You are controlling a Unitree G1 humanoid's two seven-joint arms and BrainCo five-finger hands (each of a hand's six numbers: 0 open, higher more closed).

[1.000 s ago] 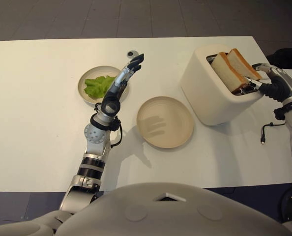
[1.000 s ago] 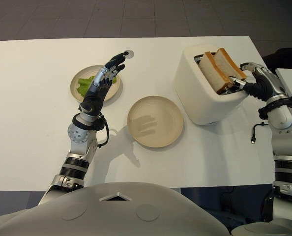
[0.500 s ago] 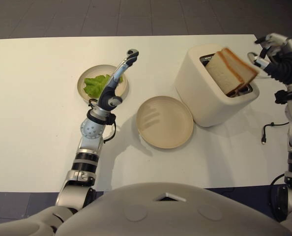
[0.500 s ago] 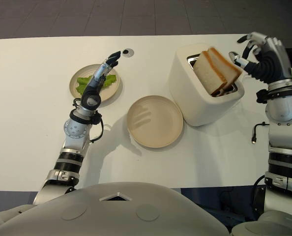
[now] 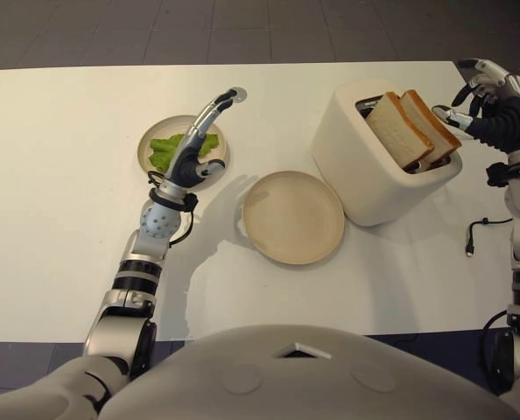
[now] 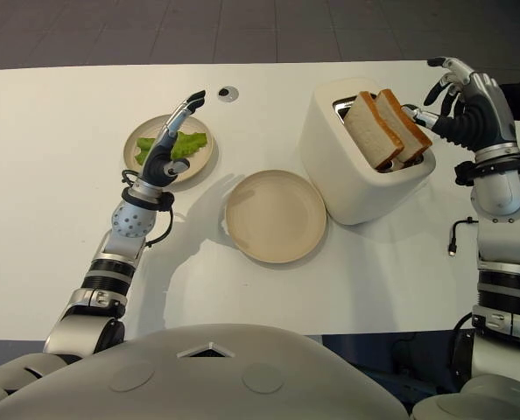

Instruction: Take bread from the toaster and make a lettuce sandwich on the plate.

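Two slices of bread (image 5: 413, 129) stand tilted in the slots of a cream toaster (image 5: 382, 166) at the right. My right hand (image 5: 492, 101) hovers just right of the slices, fingers half curled, its fingertips close to the outer slice. An empty beige plate (image 5: 293, 216) lies in the middle of the table. A green lettuce leaf (image 5: 171, 150) rests on a smaller plate (image 5: 151, 144) at the left. My left hand (image 5: 199, 144) hangs over that small plate's right side, fingers stretched out and open, holding nothing.
A small round black-and-silver fitting (image 5: 235, 93) sits in the white tabletop behind the lettuce plate. A black cable (image 5: 479, 229) lies to the right of the toaster near the table's right edge. Dark floor lies beyond the far edge.
My right hand let go of the bread, rose and now sits half open just right of the slices. My left hand has swung left and lower over the lettuce plate. The view stayed the same.
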